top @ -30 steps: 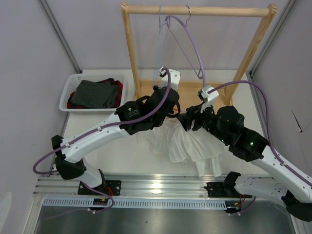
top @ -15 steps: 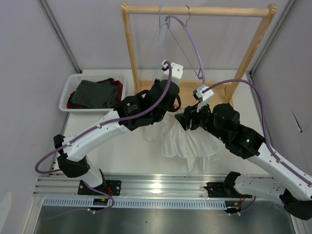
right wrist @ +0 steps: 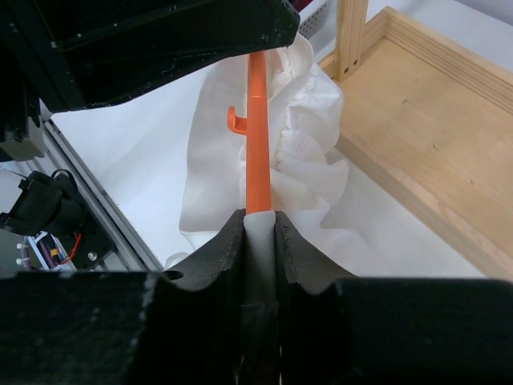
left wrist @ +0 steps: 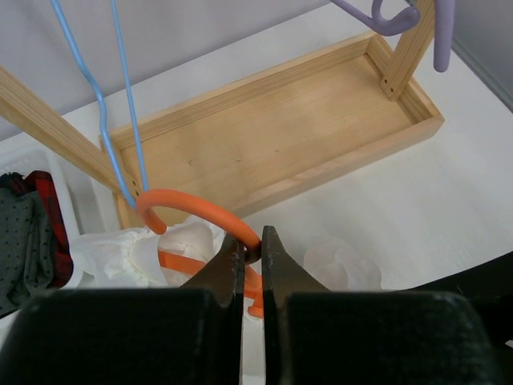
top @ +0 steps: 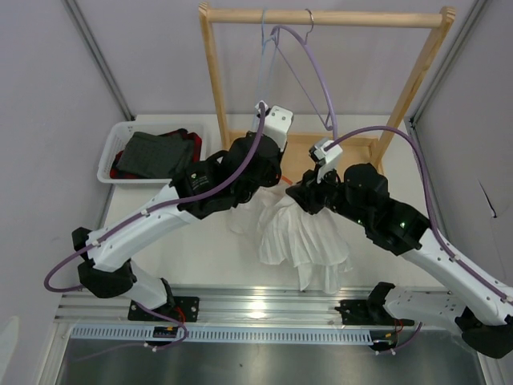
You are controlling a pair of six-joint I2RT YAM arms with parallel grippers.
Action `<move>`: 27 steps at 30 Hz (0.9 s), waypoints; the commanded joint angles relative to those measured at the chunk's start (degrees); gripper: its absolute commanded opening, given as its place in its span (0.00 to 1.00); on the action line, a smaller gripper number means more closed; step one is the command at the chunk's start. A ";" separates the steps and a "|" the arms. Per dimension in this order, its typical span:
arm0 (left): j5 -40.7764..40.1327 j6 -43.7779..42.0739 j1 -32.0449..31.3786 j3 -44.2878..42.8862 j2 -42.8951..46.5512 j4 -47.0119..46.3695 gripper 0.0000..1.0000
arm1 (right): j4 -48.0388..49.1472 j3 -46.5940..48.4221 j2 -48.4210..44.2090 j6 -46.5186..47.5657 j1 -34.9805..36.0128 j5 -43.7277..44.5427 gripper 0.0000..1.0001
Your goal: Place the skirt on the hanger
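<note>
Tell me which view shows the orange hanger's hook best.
Left wrist: the orange hanger shows its whole hook, arcing above the left gripper that pinches it. Right wrist shows only its straight shoulder bar running from the right gripper. In the top view the arms hide nearly all of it.

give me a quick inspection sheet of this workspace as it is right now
surface: white table; no damage seen
job's things: skirt draped over the orange hanger, hanging down between the arms
clutter: basket far left holding a dark grey garment and red cloth; lilac hanger and blue wire hanger on the wooden rack
grippers: left gripper shut on the hanger's hook; right gripper shut on the hanger's arm
cables: purple cables loop off both arms; no snag seen
surroundings: grey panels; metal rail at near edge
</note>
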State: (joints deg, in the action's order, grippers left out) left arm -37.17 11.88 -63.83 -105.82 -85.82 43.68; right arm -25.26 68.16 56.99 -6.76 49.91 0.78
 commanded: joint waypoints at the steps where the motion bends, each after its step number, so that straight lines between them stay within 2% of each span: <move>1: 3.15 1.22 -0.50 -0.35 4.96 -9.31 0.02 | -5.32 1.62 -1.70 -1.75 -0.25 1.25 0.00; 5: 4.38 0.69 -0.50 0.78 5.58 -10.37 0.15 | -9.54 2.42 -3.28 -3.34 0.36 2.91 0.00; 6: 4.73 0.34 -0.50 1.05 5.84 -11.59 0.21 | -10.16 2.33 -3.73 -3.69 0.36 3.44 0.00; 8: 5.52 -0.28 -0.50 2.11 6.28 -12.56 0.25 | -12.09 2.42 -4.86 -4.65 0.45 4.76 0.00; 9: 5.88 -0.45 -0.50 2.11 6.37 -13.35 0.32 | -12.62 2.59 -5.22 -5.10 0.45 4.94 0.00; 15: 8.43 -1.77 -0.50 2.37 6.46 -15.73 0.55 | -19.03 5.75 -6.72 -7.21 0.45 9.33 0.00; 19: 9.04 -2.21 -0.50 2.46 6.63 -16.78 0.60 | -23.60 8.38 -6.98 -8.53 0.45 13.01 0.00; 23: 8.43 -2.30 -0.50 3.07 7.95 -17.40 0.61 | -27.91 10.85 -6.37 -10.98 -0.25 21.78 0.00; 27: 7.81 -2.39 -0.50 3.52 9.62 -17.40 0.61 | -31.69 13.40 -4.53 -12.13 -3.06 23.13 0.00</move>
State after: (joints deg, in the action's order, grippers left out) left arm -29.32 10.83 -64.58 -102.50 -79.26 28.42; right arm -55.24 77.49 51.90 -16.86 48.53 18.59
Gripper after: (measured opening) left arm 0.613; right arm 0.218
